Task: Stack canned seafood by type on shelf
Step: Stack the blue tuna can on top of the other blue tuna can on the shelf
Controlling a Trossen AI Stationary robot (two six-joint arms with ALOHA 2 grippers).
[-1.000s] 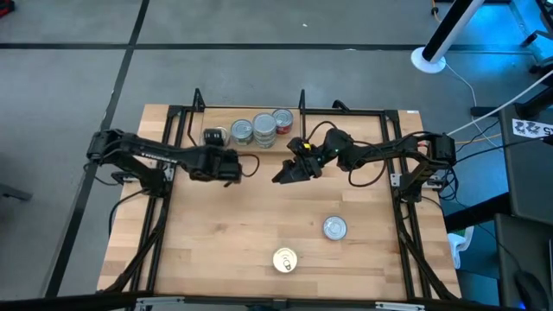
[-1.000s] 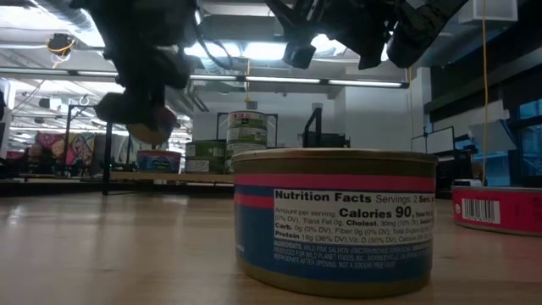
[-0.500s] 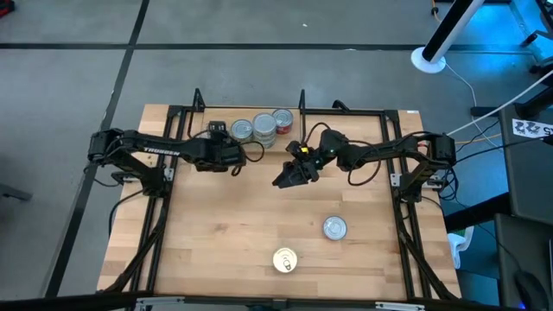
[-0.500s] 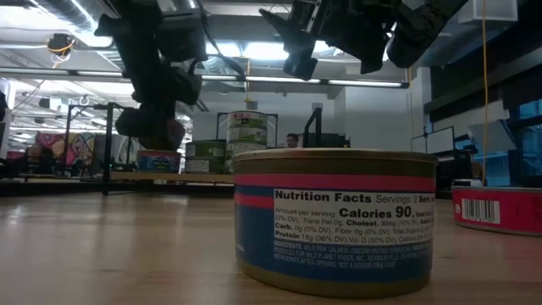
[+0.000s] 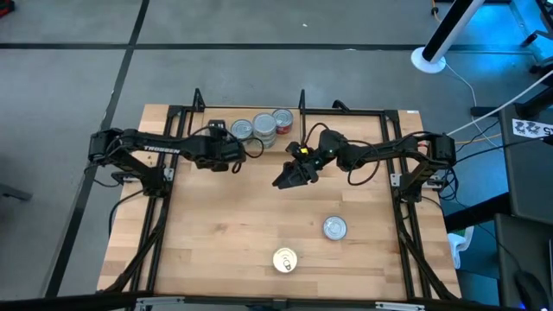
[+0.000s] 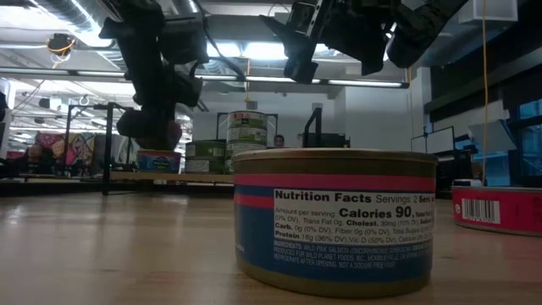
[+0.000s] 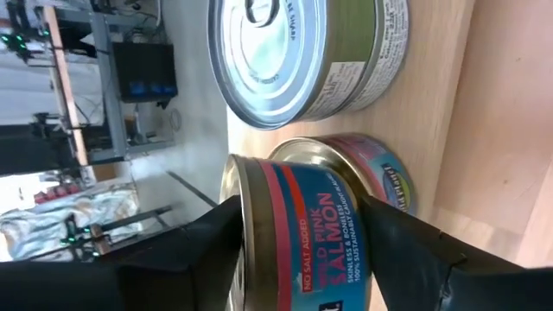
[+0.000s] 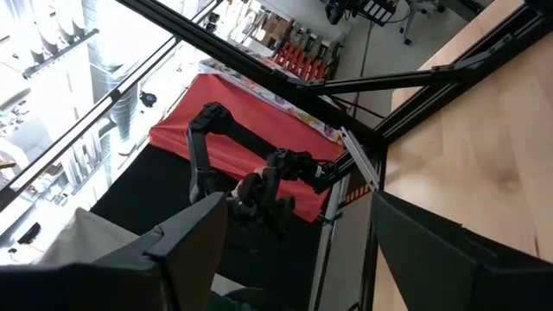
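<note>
Pink-labelled salmon tin (image 7: 298,238) sits between the left hand's opening fingers, hiding another tin (image 7: 371,168); right hand (image 5: 288,175) gapes empty.

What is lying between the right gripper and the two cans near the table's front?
Only bare tabletop, in the high view, between right gripper, silver-lid can and gold-lid can.

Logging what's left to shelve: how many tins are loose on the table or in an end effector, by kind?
Silver-lid tin on the table: 1
Gold-lid tin on the table: 1
Pink salmon tin in the left end effector: 1
Total: 3
</note>
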